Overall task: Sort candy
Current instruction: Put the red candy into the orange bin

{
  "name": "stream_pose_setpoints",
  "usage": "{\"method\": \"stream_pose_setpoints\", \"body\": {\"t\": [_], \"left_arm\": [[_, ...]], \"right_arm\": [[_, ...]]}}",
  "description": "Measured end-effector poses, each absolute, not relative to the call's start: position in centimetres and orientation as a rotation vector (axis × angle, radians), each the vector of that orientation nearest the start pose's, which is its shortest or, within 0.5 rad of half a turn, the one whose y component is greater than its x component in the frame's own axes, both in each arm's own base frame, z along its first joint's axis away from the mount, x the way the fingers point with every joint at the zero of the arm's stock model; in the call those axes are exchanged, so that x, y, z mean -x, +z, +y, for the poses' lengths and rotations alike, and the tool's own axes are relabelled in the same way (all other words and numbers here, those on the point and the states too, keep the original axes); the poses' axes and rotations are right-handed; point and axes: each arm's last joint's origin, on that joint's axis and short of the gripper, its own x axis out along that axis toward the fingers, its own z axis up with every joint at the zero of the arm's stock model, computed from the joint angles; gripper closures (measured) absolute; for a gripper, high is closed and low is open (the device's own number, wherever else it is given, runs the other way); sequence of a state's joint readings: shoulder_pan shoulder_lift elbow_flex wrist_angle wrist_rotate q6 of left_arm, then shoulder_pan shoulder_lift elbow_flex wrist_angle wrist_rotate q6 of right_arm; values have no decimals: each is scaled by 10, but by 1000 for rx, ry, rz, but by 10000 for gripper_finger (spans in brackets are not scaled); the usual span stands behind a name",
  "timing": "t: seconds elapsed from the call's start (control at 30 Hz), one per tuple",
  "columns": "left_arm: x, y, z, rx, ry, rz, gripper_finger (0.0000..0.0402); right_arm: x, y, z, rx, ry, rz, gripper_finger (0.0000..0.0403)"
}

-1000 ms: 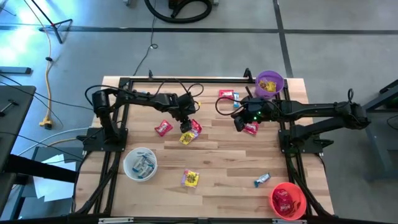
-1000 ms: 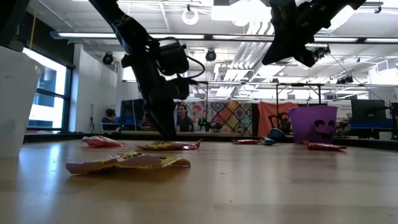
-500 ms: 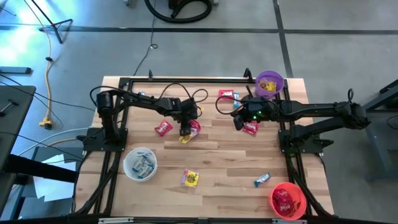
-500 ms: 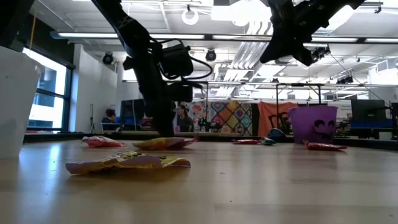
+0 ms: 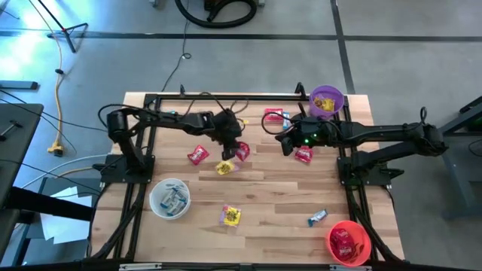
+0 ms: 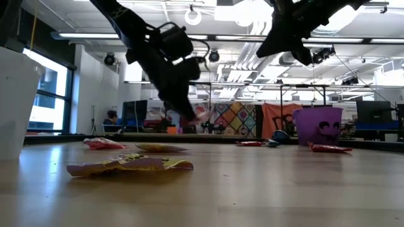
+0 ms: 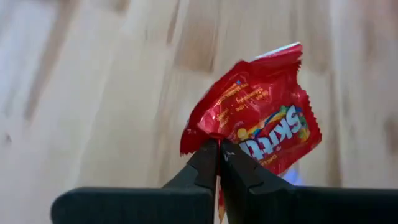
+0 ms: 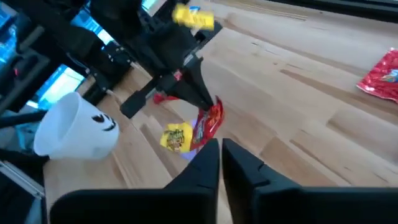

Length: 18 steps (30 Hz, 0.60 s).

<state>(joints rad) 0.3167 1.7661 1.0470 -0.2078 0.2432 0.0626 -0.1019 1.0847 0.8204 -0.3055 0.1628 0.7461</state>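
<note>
My left gripper point(image 5: 236, 150) hangs over the middle of the table, shut on a red candy packet point(image 7: 261, 124), also seen in the low view as the red packet point(image 6: 202, 116) above the wood. Below it a yellow candy point(image 5: 224, 168) lies flat on the table, with another red candy point(image 5: 198, 155) to its left. My right gripper point(image 5: 287, 145) hovers shut and holds nothing, next to a red candy point(image 5: 304, 155) on the table. In the right wrist view, that gripper point(image 8: 221, 147) points toward the left arm and its red packet point(image 8: 211, 122). My left gripper pinches the red packet between its two fingertips, at a crumpled side edge near one corner point(image 7: 210, 134). The fingers come from above, slanting down. The packet is lifted clear of the table and hangs below the fingertips point(image 8: 203, 101).
A purple bowl point(image 5: 327, 100) with candy stands at the far right, a red bowl point(image 5: 349, 242) at the near right, a white bowl point(image 5: 169, 199) at the near left. Loose candies: yellow point(image 5: 230, 217), blue point(image 5: 317, 218), red point(image 5: 274, 115).
My left gripper has shut on the red candy that lay beside the yellow one and has risen, tipping a little. The red packet is now lifted clear of the table; the yellow candy has stayed where it was.
</note>
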Motion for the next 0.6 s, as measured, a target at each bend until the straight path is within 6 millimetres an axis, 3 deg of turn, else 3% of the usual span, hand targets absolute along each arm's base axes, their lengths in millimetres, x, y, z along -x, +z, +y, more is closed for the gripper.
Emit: {"method": "stream_pose_setpoints", "body": {"t": [0.4, 0.6], "left_arm": [[-341, 217, 107, 345, 93, 596, 401], [-343, 226, 105, 390, 58, 520, 401]], "right_arm": [[-270, 261, -28, -813, -403, 355, 204], [-278, 252, -30, -870, -445, 348, 174]]}}
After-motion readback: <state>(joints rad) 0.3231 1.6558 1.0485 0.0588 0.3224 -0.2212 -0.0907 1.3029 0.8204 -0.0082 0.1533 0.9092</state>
